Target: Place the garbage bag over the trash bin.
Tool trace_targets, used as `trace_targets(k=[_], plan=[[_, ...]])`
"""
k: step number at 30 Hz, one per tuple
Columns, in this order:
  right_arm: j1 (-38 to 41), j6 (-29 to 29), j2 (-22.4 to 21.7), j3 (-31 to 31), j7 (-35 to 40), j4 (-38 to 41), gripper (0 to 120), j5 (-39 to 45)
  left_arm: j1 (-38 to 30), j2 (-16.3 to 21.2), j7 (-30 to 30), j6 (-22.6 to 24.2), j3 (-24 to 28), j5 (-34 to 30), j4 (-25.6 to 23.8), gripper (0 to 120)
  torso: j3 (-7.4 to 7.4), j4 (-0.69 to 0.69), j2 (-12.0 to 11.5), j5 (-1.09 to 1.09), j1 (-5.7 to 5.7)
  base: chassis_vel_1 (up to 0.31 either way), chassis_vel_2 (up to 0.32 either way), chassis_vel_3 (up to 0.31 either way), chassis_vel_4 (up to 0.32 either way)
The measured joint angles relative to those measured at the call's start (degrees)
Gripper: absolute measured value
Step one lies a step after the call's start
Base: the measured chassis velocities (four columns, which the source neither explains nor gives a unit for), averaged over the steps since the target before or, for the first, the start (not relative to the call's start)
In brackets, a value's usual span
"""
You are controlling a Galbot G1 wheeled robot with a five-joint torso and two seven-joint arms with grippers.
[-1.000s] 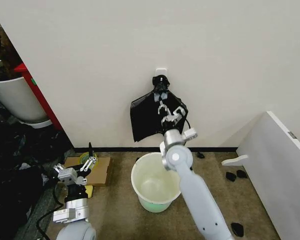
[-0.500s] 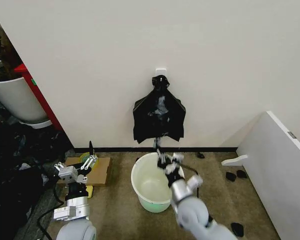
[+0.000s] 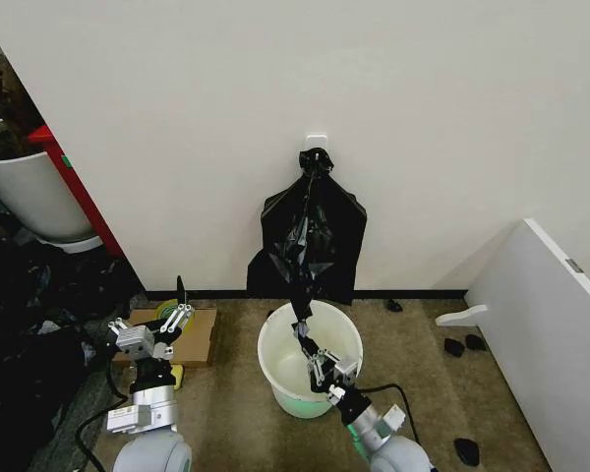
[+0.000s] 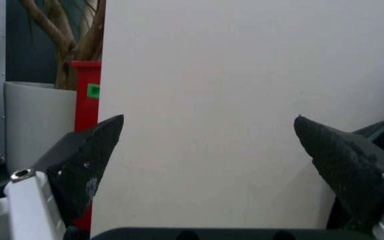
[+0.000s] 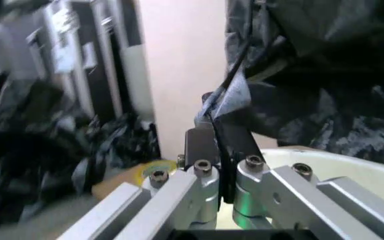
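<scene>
Right gripper (image 3: 317, 360) is hanging low over the trash bin (image 3: 275, 339), its fingers (image 5: 205, 145) pinching a stretched strand of the garbage bag (image 3: 310, 241), which is trailing down from a hook (image 3: 316, 155) on the wall (image 3: 423, 118) and hanging against the wall just behind the bin. Left gripper (image 3: 169, 324) is idling with its fingers spread wide and nothing between them, off to the robot's left above a cardboard box (image 3: 199, 339) on the floor.
</scene>
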Motion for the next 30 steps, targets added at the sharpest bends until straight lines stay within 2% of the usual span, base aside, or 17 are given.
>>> trace_targets(k=[4, 10, 13, 14, 20, 21, 24, 26, 27, 30], plan=[[0.5, 2.8, 0.3, 2.0, -3.9, -2.9, 0, -3.7, 0.1, -0.2, -0.1, 0.0, -0.1, 0.0, -0.3, 100, 0.00, 0.00, 0.0, 0.00, 0.00, 0.000, 0.000, 0.000, 0.000], [1.6, 3.4, 0.8, 2.7, -0.3, -1.9, 1, -3.2, 0.4, -0.4, -0.1, 0.0, -0.1, 0.1, -0.7, 100, 0.01, 0.00, 0.0, 0.00, 0.01, 0.000, 0.000, 0.000, 0.000], [1.2, 4.1, 0.8, 3.0, 0.0, 1.5, 14, -2.2, 0.6, -0.4, -0.1, 0.0, -0.2, 0.2, -0.8, 100, 0.00, 0.01, 0.0, -0.01, 0.01, 0.000, 0.000, 0.000, 0.000], [-0.2, 5.3, 0.3, 3.8, -2.2, 3.8, 25, -3.1, 0.6, -0.4, -0.1, 0.0, -0.3, 0.2, -0.9, 100, 0.00, 0.00, 0.0, -0.01, 0.01, 0.000, 0.000, 0.000, 0.000], [-3.3, 9.5, -0.9, 6.4, -4.9, 5.9, 45, -8.5, 0.5, -0.3, -0.2, 0.0, -0.5, 0.1, -1.0, 100, 0.00, 0.00, 0.0, -0.01, 0.01, 0.000, 0.000, 0.000, 0.000], [-4.0, 11.1, -1.1, 7.5, -4.3, 6.0, 52, -11.3, 0.5, -0.3, -0.3, 0.1, -0.5, 0.1, -1.0, 100, 0.00, 0.00, 0.0, -0.01, 0.01, 0.000, 0.000, 0.000, 0.000], [-4.9, 12.3, -1.3, 8.6, -1.9, 5.9, 60, -14.6, 0.4, -0.3, -0.3, 0.1, -0.4, 0.1, -1.0, 100, 0.00, 0.00, 0.0, -0.02, 0.01, 0.000, 0.000, 0.000, 0.000], [-5.4, 11.7, -1.4, 8.9, 3.1, 4.9, 70, -17.2, 0.4, -0.4, -0.3, 0.1, -0.2, 0.1, -1.0, 100, 0.00, 0.00, 0.0, -0.01, 0.01, 0.000, 0.000, 0.000, 0.000], [-5.4, 11.7, -1.4, 8.9, 3.1, 4.9, 70, -17.2, 0.4, -0.4, -0.3, 0.1, -0.2, 0.1, -1.0, 100, 0.00, 0.00, 0.0, -0.01, 0.01, 0.000, 0.000, 0.000, 0.000], [-5.4, 10.7, -0.9, 8.8, 7.5, 3.9, 84, -18.4, 0.4, -0.5, -0.3, 0.1, -0.1, 0.1, -1.0, 100, 0.00, 0.00, 0.0, -0.01, 0.01, 0.000, 0.000, 0.000, 0.000]])
